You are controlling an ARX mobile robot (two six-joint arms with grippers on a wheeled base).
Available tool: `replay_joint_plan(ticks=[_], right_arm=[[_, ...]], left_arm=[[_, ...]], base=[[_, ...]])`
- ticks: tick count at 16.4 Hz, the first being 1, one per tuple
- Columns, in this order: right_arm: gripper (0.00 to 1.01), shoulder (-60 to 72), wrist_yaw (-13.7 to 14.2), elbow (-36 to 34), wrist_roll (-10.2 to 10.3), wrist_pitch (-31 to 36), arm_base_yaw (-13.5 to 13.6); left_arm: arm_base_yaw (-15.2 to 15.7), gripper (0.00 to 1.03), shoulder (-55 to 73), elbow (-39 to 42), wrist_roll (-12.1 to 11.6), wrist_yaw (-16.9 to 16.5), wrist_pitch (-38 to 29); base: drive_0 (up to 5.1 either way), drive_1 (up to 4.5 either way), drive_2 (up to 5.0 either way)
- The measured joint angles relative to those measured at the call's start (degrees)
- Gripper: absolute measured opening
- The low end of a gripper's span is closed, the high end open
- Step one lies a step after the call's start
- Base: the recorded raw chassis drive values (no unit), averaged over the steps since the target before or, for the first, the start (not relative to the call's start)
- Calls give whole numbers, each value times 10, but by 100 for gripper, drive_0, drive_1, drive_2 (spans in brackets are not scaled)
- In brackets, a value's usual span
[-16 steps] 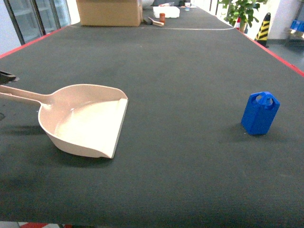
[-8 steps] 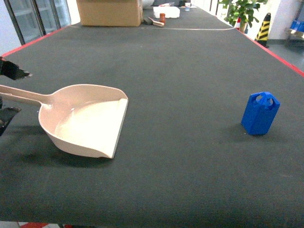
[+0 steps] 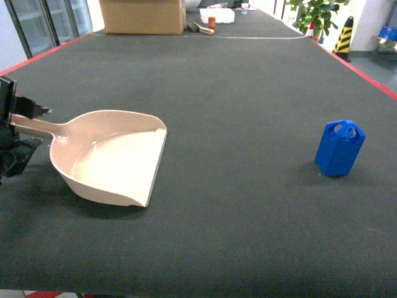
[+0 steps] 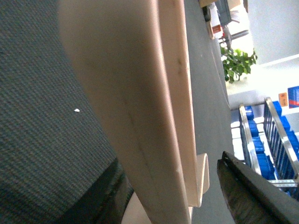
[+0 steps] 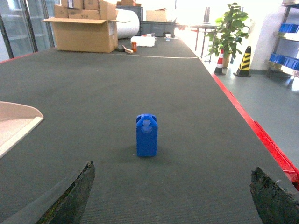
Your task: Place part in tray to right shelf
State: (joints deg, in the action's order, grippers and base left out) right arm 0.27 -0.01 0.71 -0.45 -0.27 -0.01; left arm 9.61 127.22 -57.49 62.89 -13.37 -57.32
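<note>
The pinkish-beige tray [image 3: 111,158] lies flat on the dark mat, left of centre, with its handle pointing left. My left gripper [image 3: 26,130] is closing at the left edge, one finger on each side of that handle. Up close, the handle [image 4: 140,116] runs between the dark fingers [image 4: 247,191], and a gap shows on the right side. The blue part [image 3: 339,148] stands upright at the right, alone. My right gripper [image 5: 173,196] hangs wide open well short of the part [image 5: 146,135], out of the head view. I cannot tell whether the steel rack [image 4: 275,154] is the right shelf.
A cardboard box [image 3: 142,15], a white container and small items sit at the mat's far end. Red edging [image 3: 366,74] marks the table's sides. A potted plant and a striped cone stand beyond the right edge. The steel rack holds blue bins.
My left gripper has come in from the left edge and now straddles the tray's handle. The tray, the part and the right gripper have not moved.
</note>
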Motion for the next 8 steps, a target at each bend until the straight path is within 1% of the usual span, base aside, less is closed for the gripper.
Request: replay_joint_plan(ticks=[1,2,3,4,5,6,7,8], right_arm=[[98,0,0,0,0,0,0],[98,0,0,0,0,0,0],[98,0,0,0,0,0,0],[98,0,0,0,0,0,0],[98,0,0,0,0,0,0],[98,0,0,0,0,0,0],[98,0,0,0,0,0,0],[98,0,0,0,0,0,0]], left_arm=[[-4,50,8,2,1,-17,-19],[-2,38,11,1,2,-26,-27],[5,26,16,-10,14,-41,-26],[8,21,17,-12,25,-48,-42],[8,20,13,3,37,-52,-80],[6,19,1,29,46,-57,-102],[5,18,-16,63,47,-63,-134],[-3,18,-36,92,59,-65,-156]], base=[[0,0,0],[0,0,0],[0,0,0],[0,0,0],[0,0,0],[0,0,0],[0,0,0],[0,0,0]])
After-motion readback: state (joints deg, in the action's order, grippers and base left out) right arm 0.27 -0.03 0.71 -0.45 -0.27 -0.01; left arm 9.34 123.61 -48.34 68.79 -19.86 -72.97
